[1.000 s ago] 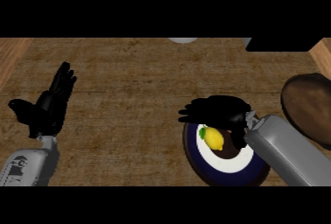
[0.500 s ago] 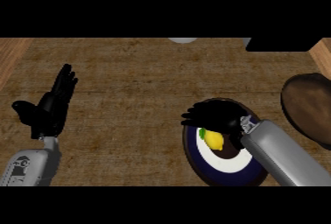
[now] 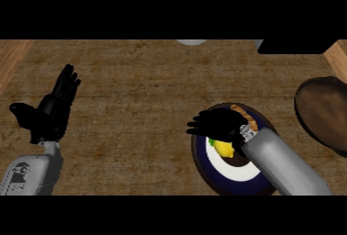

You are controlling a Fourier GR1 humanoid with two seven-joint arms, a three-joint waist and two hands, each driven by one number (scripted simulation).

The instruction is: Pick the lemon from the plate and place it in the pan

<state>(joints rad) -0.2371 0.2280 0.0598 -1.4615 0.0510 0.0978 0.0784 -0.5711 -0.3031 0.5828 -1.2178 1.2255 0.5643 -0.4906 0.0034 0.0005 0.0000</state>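
The right hand (image 3: 218, 125) hovers over the plate (image 3: 234, 172), fingers curling down, grasping nothing visible; the lemon (image 3: 224, 148) lies just near of them. The pan (image 3: 324, 114) sits right. The left hand (image 3: 49, 114) rests released, far left.

Plate (image 3: 227, 176) sits on the counter (image 3: 156, 82), right of centre, near side. Lemon (image 3: 224, 148) lies on the plate, toward its left-far part. Right hand (image 3: 218, 125) is over the plate's far-left rim, directly above the lemon's far side; its forearm runs across the plate from the near right. Pan (image 3: 325, 114) is at the right edge, right of and slightly farther than the plate, apart from it. Left hand (image 3: 49, 114) rests at the left side, fingers pointing far, well apart from the plate.
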